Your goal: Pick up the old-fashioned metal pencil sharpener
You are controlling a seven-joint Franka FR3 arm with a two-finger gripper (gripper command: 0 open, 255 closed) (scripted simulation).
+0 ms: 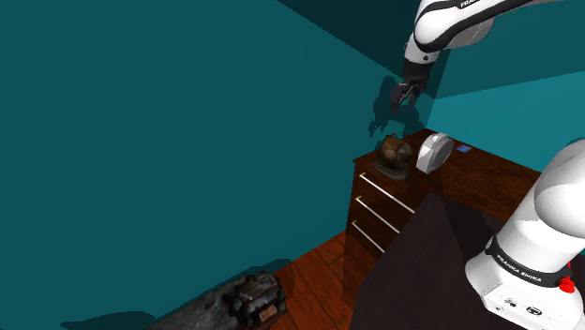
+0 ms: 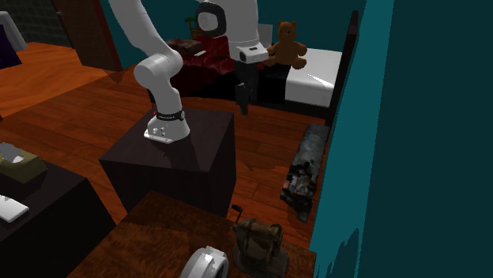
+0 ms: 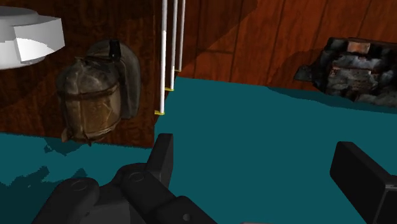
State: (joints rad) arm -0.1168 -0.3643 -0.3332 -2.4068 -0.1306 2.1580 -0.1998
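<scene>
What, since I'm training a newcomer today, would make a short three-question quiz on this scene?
1. True or false: the end effector is holding the pencil sharpener.
2. The pencil sharpener stands on: A the floor, B the chest of drawers, C a chair.
3. Fill in: the end effector is ___ (open or shut).
Key: 1 false, it hangs clear of the pencil sharpener; 2 B; 3 open.

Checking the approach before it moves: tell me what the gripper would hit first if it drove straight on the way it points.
Probably the teal wall: in the wrist view it lies ahead between the open jaws of the gripper, while the pencil sharpener sits off to one side. Depth is unclear.
</scene>
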